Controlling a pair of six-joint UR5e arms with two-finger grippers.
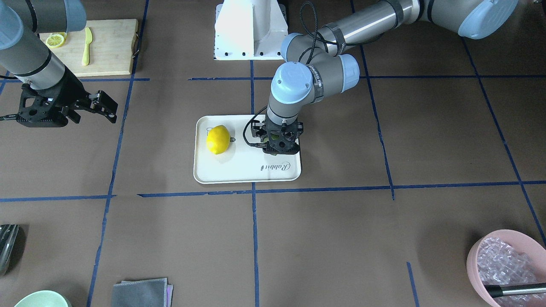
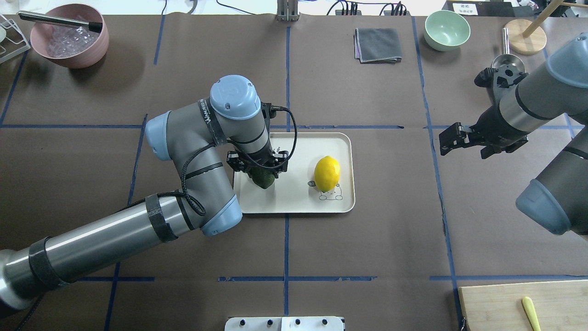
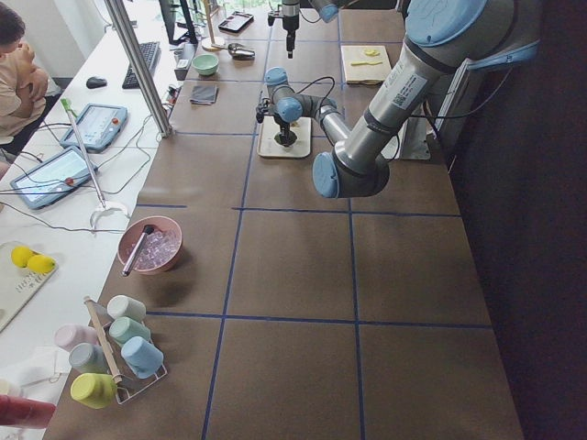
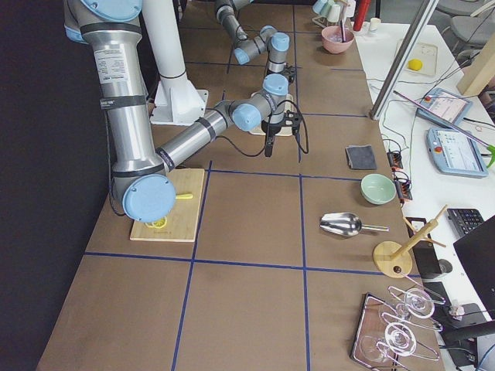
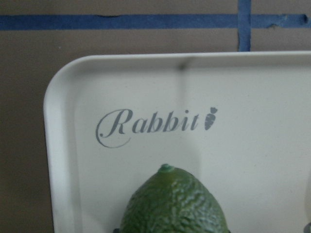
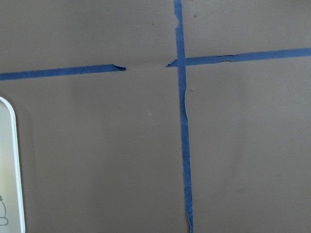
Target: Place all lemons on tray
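The cream-white tray (image 2: 340, 147) with grey "Rabbit" script lies mid-table. The bright yellow lemon (image 2: 327, 173) lies on it by the cartoon drawing; it also shows in the front view (image 1: 218, 139). My left gripper (image 2: 262, 171) points straight down over the tray's other half and is shut on the dark green lemon (image 2: 265, 179). In the left wrist view the green lemon (image 5: 175, 204) sits just over the tray (image 5: 63, 145) near the script. My right gripper (image 2: 446, 140) is open and empty, hovering over bare table to the tray's right.
A bamboo cutting board (image 1: 111, 47) with a lemon slice (image 1: 55, 40) and a yellow knife (image 1: 86, 47) lies near the right arm's base. A pink bowl (image 2: 69, 37), grey cloth (image 2: 377, 44), green bowl (image 2: 446, 30) and metal scoop (image 2: 505, 59) line the far edge.
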